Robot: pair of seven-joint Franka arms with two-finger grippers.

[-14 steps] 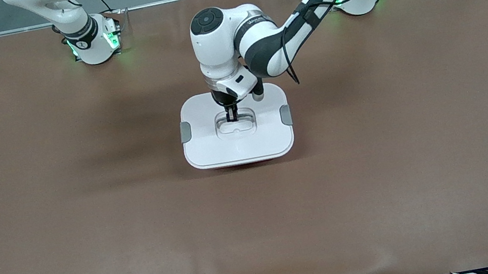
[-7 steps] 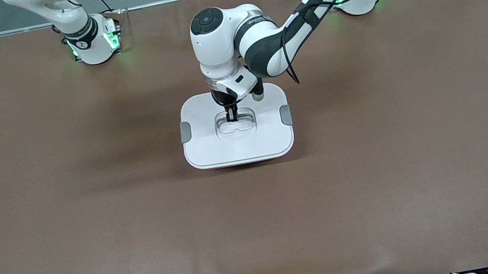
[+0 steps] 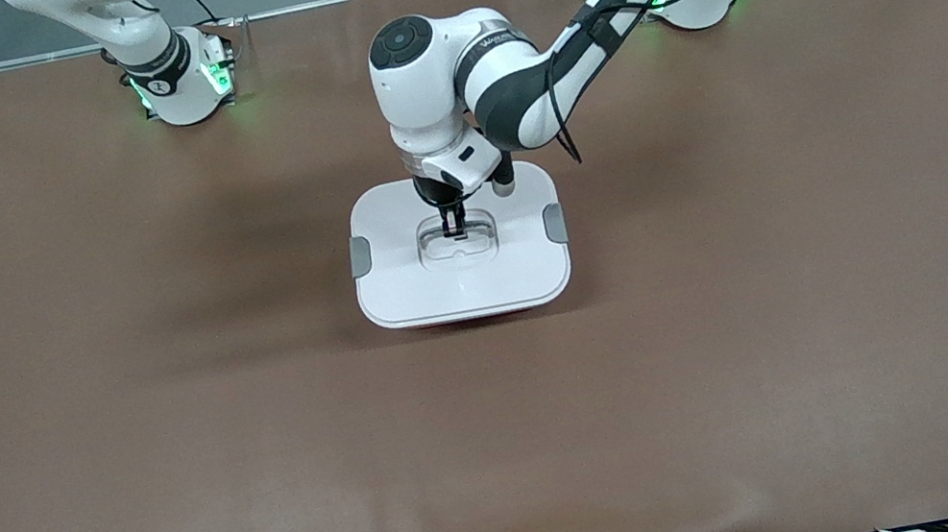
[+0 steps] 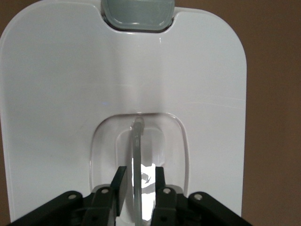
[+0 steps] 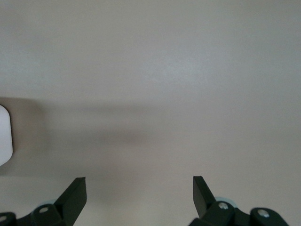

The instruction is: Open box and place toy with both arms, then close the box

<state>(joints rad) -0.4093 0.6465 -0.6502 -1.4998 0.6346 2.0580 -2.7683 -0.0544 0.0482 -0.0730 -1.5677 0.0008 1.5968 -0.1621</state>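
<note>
Surface: you see a plain, pale table top (image 5: 160, 84) filling nearly the whole right wrist view.
Shadow: a soft, darker band (image 5: 108, 136) runs across the table top, with a fainter streak just above it.
Right gripper (image 5: 139, 200): you see only its two black fingertips (image 5: 75, 193), standing wide apart with bare table top between them and nothing in their grasp.
Box: a small white rounded corner (image 5: 4, 136) shows at the picture's edge, resting on the table top; you cannot make out any more of it.
</note>
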